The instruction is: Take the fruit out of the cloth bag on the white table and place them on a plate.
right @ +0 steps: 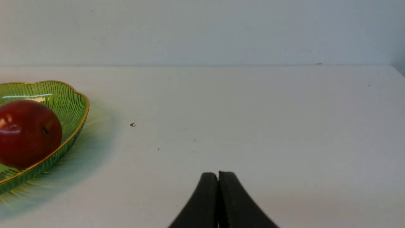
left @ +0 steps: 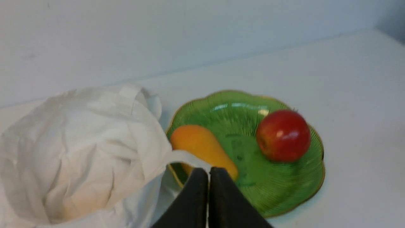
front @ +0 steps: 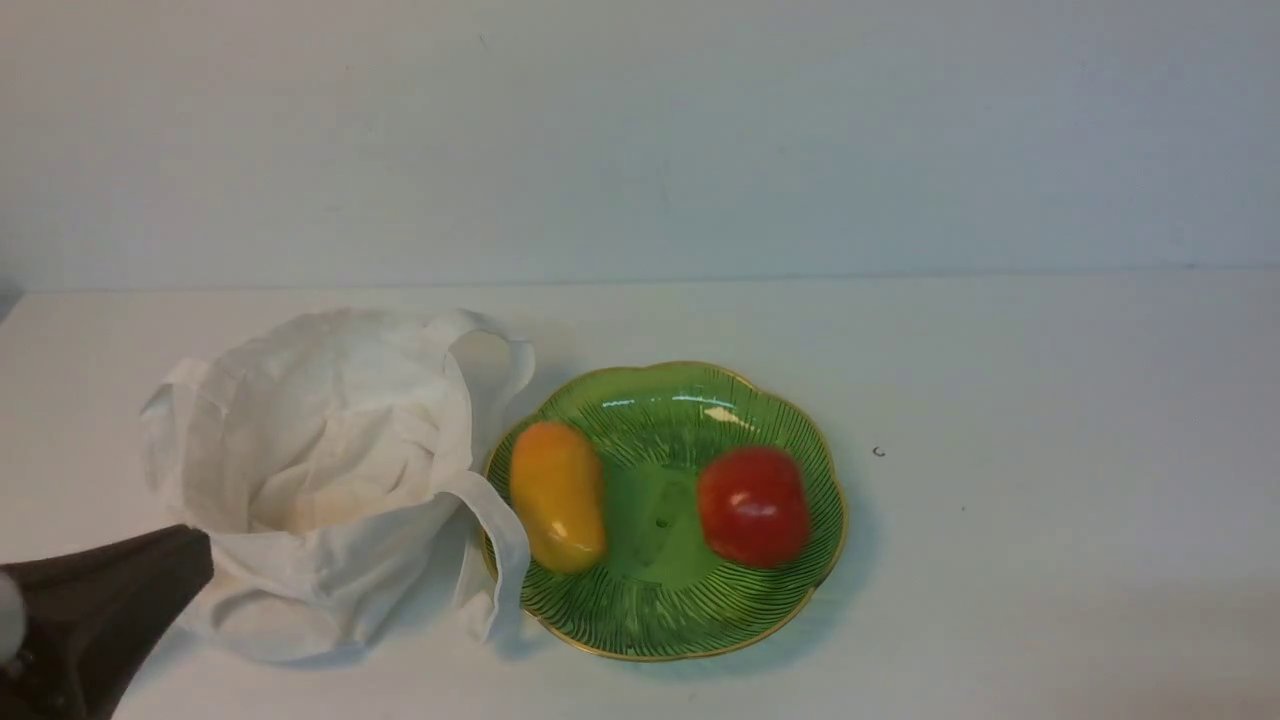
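Here the left gripper [left: 208,173] has its two dark jaws pressed flat together, with nothing visible between them. In the front view it shows at the near left corner [front: 203,558], its tip just beside the near left side of the cloth bag [front: 320,450]; whether it touches the fabric cannot be told. The right gripper [right: 218,174] likewise has its jaws closed on each other and holds nothing, hanging over a bare stretch of the white table [right: 269,126], well apart from everything else.

The bag sits crumpled and open-mouthed on the table, left of the plate [front: 665,400]. One of its white strap handles [front: 503,545] droops over the plate's left rim.

The fruit [front: 557,495] lies on the left part of the plate, lengthwise from far to near, close to that strap. A red apple [front: 753,506] rests on the right part of the plate, apart from the fruit, with green glass showing between them.

A small dark speck [front: 878,452] lies on the table just right of the plate.
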Tool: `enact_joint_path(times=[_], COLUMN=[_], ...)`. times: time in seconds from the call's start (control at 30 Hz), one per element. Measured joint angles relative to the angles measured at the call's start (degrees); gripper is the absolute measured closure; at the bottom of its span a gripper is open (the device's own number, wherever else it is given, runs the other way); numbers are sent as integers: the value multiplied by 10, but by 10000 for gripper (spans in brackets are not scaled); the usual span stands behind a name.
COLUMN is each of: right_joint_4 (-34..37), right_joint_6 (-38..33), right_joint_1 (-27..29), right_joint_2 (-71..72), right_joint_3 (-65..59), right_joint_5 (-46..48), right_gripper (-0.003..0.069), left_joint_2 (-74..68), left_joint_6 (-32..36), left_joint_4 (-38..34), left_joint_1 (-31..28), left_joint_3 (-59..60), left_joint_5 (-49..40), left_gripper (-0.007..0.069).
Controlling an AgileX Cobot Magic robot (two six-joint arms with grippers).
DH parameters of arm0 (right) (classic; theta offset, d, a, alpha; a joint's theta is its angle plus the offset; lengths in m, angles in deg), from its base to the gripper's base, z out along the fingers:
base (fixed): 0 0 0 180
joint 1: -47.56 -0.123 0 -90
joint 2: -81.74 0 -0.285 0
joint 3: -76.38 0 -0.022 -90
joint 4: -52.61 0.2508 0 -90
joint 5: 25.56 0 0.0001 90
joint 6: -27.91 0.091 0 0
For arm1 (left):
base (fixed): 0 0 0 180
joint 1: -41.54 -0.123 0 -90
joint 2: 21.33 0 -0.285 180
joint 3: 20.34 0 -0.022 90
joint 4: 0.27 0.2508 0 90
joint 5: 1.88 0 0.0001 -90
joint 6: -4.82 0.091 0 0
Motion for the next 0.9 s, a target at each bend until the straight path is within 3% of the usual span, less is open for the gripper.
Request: enact_joint_path(times=[0.17, 0.63, 0.77, 0.9], right_joint_4=[0, 0, 0, 0], right_joint_6=[0, 0, 0, 0], right_joint_1=[0, 0, 0, 0], right_joint_2=[0, 0, 0, 0], right_joint_3=[0, 0, 0, 0], right_joint_5=[0, 0, 0, 0], right_gripper=[673, 673, 673, 673], left_joint_2=[36, 37, 43, 84], left_joint_6=[-1, 16, 47, 52], left_joint_4=[0, -17, -27, -31], left_joint_1=[0, -4, -44, -127], left_joint_3=[43, 64, 88, 129], left_joint_5=[54, 25, 23, 29], left_gripper=[632, 632, 632, 632])
